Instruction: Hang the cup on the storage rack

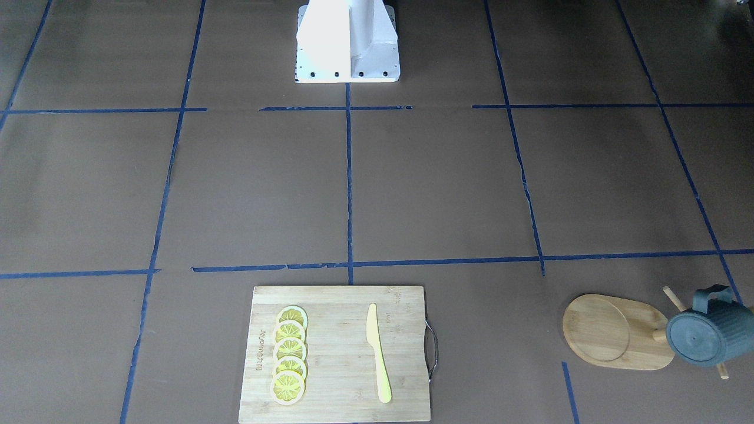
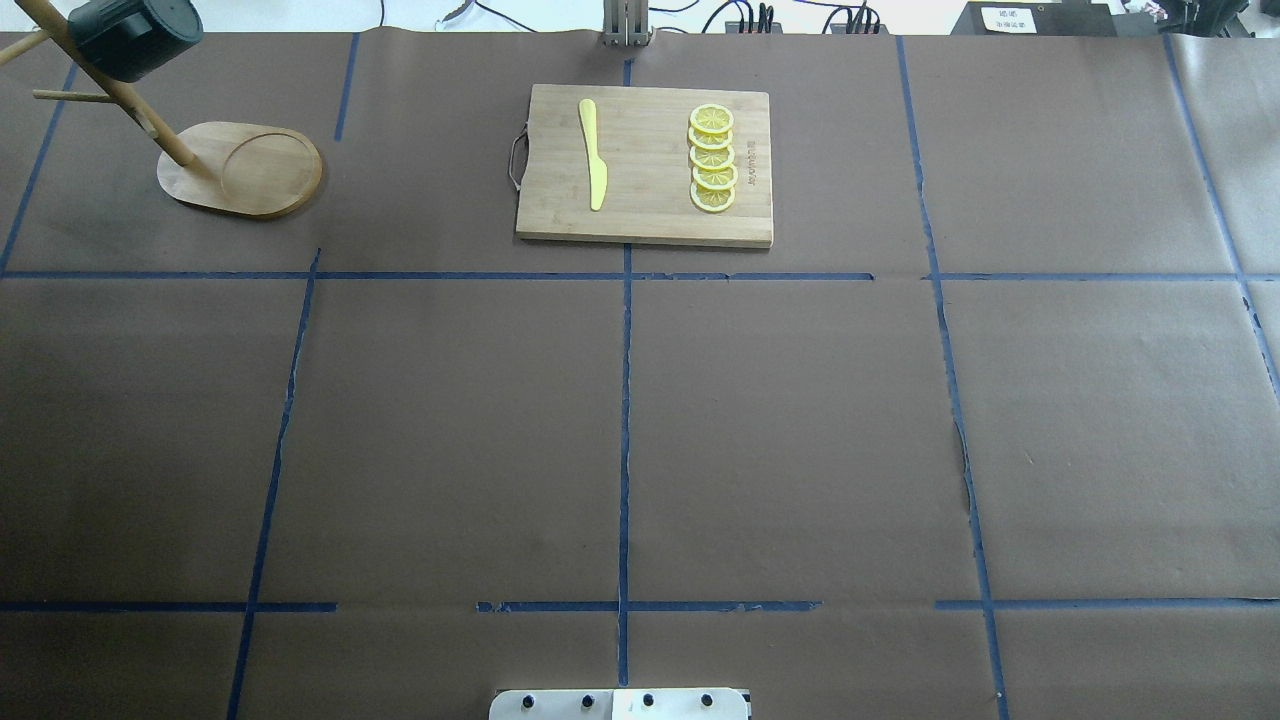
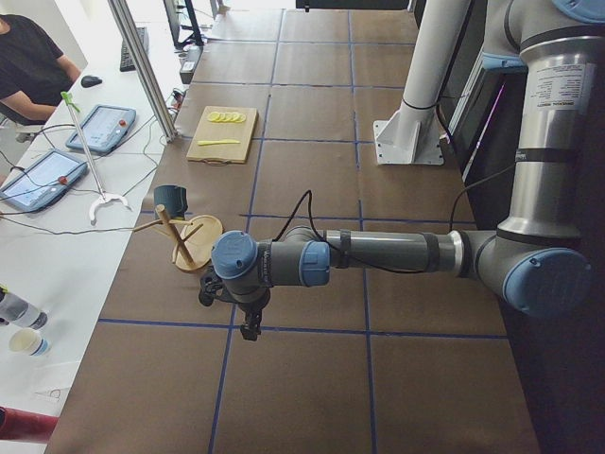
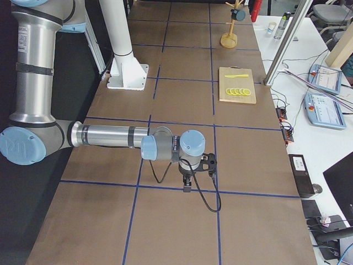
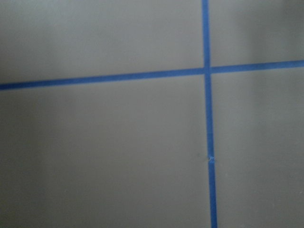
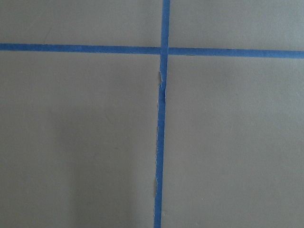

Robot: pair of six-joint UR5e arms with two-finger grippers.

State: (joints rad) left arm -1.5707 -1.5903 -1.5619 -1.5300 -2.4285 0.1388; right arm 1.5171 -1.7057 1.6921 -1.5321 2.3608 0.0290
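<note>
Cup (image 1: 710, 333) found hung on storage rack (image 1: 612, 330), far side of table (image 2: 620, 450), robot's left.
It is carried high on the stand, above the oval base; left gripper (image 3: 250, 322) and right gripper (image 4: 187, 185) are held low over the table, well apart from it; both are wide open.

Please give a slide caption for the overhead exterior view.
Cup hung on the storage rack, far left; knife and lemon slices on cutting board.
</note>
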